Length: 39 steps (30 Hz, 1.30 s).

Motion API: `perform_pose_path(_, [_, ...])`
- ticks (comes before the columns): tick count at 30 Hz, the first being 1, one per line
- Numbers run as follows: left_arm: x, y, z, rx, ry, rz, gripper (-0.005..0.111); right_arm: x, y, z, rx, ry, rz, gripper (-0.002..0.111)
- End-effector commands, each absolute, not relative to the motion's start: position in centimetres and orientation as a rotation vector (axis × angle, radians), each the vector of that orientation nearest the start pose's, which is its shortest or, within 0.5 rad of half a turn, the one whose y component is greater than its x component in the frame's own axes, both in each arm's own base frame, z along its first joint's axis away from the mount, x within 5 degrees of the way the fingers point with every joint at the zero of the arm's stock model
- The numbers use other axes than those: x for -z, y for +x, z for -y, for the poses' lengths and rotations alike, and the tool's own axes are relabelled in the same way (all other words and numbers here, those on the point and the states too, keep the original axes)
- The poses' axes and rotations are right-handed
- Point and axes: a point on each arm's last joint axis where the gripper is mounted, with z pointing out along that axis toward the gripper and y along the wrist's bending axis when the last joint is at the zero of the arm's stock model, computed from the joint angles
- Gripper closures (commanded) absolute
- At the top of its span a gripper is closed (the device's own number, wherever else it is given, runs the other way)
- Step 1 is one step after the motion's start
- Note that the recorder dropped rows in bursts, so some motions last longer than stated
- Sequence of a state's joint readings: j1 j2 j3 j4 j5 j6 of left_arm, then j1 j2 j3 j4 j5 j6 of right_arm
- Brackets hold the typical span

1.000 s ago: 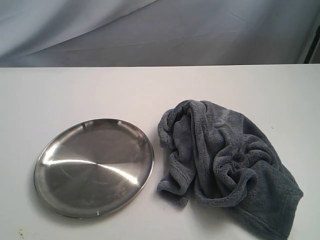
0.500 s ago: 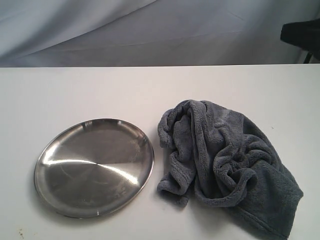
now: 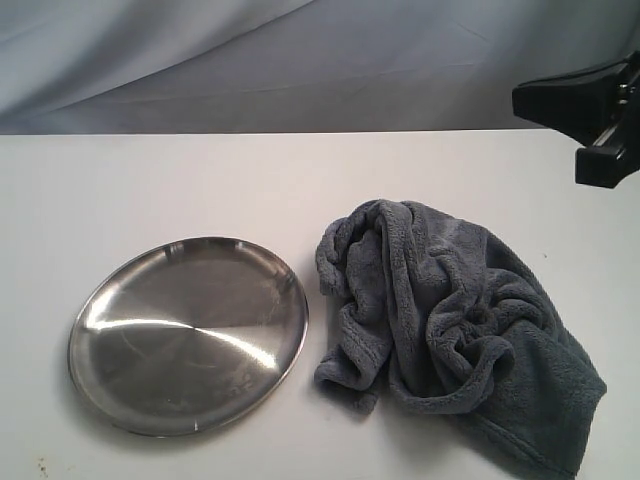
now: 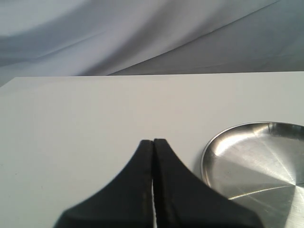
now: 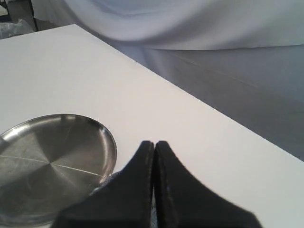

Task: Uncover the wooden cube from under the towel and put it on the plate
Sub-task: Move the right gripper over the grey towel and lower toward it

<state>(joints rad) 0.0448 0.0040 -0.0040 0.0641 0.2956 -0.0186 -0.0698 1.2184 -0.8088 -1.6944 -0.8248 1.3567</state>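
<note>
**Both claws shut and empty; cube hidden under the heaped towel**

Nearest the front of the table [image 3: 150,180], the plate [image 3: 188,335] is seen on the left of the exterior view and the towel [image 3: 455,340] on the right. The towel is bunched in thick folds, and its near corner is cut off by the lower edge of the picture. Its left edge is set just beside the plate's rim, with a narrow strip of table showing between them. The plate is bare and shiny. The wooden cube is not shown in any view. Whatever lies beneath the towel is fully covered, so its exact spot under the folds cannot be told.

Beyond these, the white table is seen running back to its far edge. Above the far right corner, a dark part of the right arm [image 3: 590,110] is seen at the edge of the picture, raised off the table and well apart from the towel.

In the right wrist view, the right claw [image 5: 154,142] is shown pressed fully shut, finger against finger, with nothing held. The plate is seen below and beyond its tips, untouched. In the left wrist view, the left claw [image 4: 153,141] is likewise shown fully shut and empty, with the plate's rim nearby but apart from it.

Farthest back, a pale draped cloth [image 3: 300,60] is hung behind the table.
</note>
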Motion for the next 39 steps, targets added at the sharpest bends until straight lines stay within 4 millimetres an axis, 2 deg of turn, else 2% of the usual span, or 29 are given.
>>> perform_pose_path(1, [-18.7,5.5,-0.4,-0.076,-0.021,-1.768,0.107,-32.1,24.5,-5.1,-0.546,-0.752,-1.713,0.108])
perform_pose_path(16, [-18.7,5.5,-0.4,-0.076,-0.021,-1.768,0.107,-32.1,25.0,-4.8,-0.539,-0.671,-1.696,0.108])
perform_pose_path(21, [-18.7,5.5,-0.4,-0.076,-0.021,-1.768,0.107,-30.8,24.9,-4.5,-0.461,-0.531,-1.534,0.108])
perform_pose_path(24, [-18.7,5.5,-0.4,-0.076,-0.021,-1.768,0.107,-29.5,24.9,-4.5,-0.395,-0.429,-1.551,0.108])
perform_pose_path(29, [-18.7,5.5,-0.4,-0.076,-0.021,-1.768,0.107,-27.9,24.8,-6.0,-0.288,-0.442,-1.692,0.108])
perform_pose_path(33, [-18.7,5.5,-0.4,-0.076,-0.021,-1.768,0.107,-26.9,24.3,-8.0,-0.204,-0.491,-1.813,0.108])
perform_pose_path(36, [-18.7,5.5,-0.4,-0.076,-0.021,-1.768,0.107,-26.9,23.7,-10.0,-0.187,-0.523,-1.93,0.108])
perform_pose_path(39, [-18.7,5.5,-0.4,-0.076,-0.021,-1.768,0.107,-27.6,23.3,-12.0,-0.184,-0.653,-2.041,0.108])
